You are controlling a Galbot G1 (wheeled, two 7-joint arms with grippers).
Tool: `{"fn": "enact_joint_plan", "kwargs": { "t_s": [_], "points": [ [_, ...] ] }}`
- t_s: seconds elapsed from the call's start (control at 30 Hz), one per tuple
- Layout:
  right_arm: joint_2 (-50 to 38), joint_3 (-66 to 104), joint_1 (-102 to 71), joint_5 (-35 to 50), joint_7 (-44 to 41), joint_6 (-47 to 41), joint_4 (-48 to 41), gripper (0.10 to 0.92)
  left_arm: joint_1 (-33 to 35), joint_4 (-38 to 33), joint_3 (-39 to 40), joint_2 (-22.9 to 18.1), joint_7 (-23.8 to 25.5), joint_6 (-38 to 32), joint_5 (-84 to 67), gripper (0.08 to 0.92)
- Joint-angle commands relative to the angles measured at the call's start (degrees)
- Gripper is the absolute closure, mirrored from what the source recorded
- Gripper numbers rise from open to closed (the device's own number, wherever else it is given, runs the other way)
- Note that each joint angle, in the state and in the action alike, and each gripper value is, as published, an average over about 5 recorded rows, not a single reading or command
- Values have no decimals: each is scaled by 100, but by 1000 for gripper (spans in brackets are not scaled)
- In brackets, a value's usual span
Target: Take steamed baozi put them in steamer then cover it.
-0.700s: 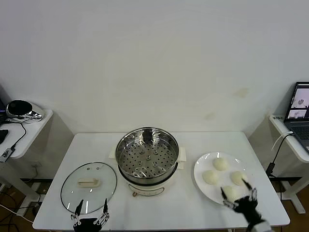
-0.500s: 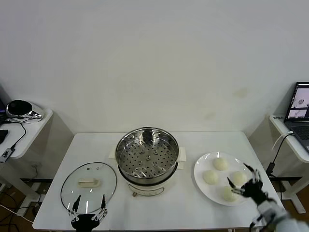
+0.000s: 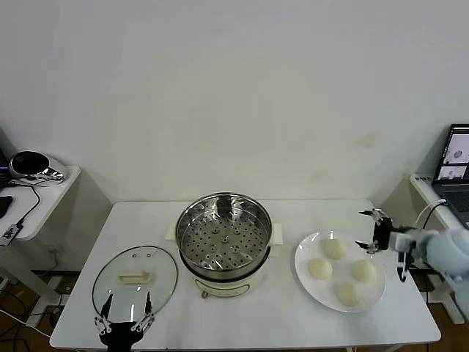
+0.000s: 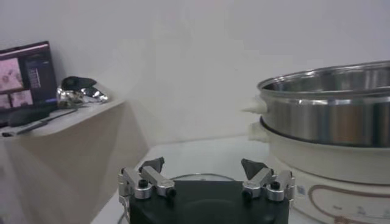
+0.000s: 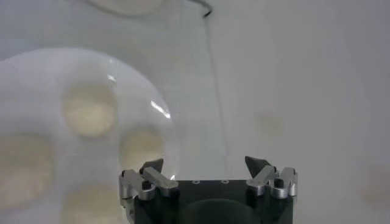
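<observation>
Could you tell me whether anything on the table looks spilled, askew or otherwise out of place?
Nothing stands out. The four baozi sit on the white plate, the steamer stands upright and uncovered, and the glass cover lies flat beside it. Both pincers, left and right, are open and empty.

A plain white wall fills the background, with faint marks toward its right side. A white table stands against it. A white side table at left carries a shiny dark object and cables. Another side surface at right holds an open laptop.
</observation>
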Motion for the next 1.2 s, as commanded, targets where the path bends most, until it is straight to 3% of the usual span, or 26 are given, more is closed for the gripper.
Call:
{"fn": "enact_joint_plan", "kwargs": {
  "t_s": [0.03,0.47,1.2],
  "points": [
    [-471,-1871,1628,73,-956,-218,-786,203,-24,-8,-37,4,-4,17,39,177],
    [377,-3096,2391,441,-1123,-1,-1515,203,-35,-51,-15,-40,-7,9,82,177],
    [1722,-3678,2793,-615,-992,634,-2582,203,-50,-35,-45,-121,-19,-22,128,177]
  ]
}}
